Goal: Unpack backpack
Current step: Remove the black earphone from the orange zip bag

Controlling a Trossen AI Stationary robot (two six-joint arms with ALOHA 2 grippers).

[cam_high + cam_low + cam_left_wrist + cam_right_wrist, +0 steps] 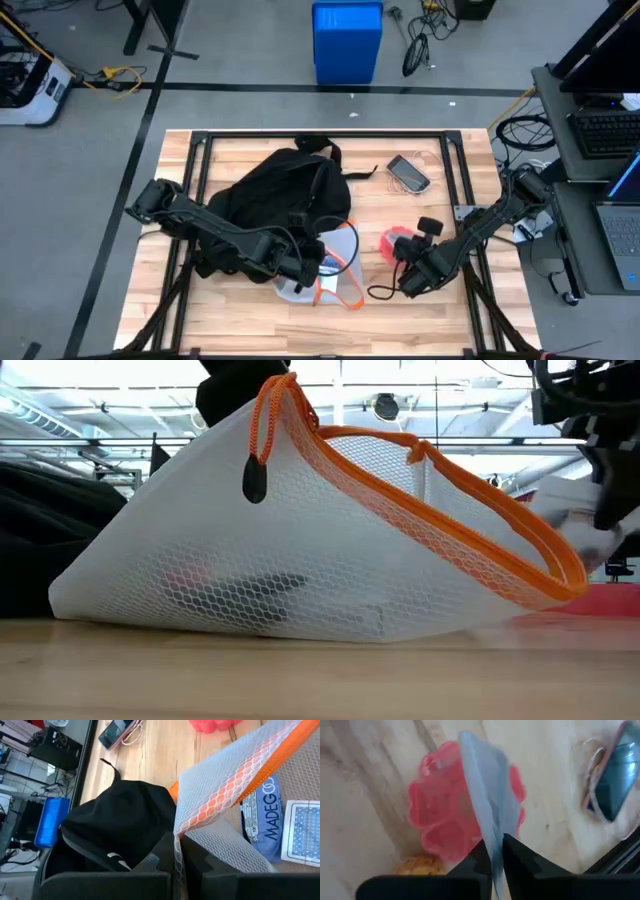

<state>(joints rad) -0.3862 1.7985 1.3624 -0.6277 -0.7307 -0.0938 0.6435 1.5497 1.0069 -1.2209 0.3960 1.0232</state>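
unpacking partly done

the backpack [275,195] lies at table centre-left. the left gripper [177,865] pinches a mesh pouch [325,265] beside it; the right gripper [492,852] clamps a thin sheet above a pink item [442,822]; a phone [408,172] lies out already

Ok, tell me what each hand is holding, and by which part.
Left hand: shut on the white mesh pouch, pinching its netting wall just below the orange trim. Right hand: shut on a thin pale-blue sheet, by its edge, above the pink tray.
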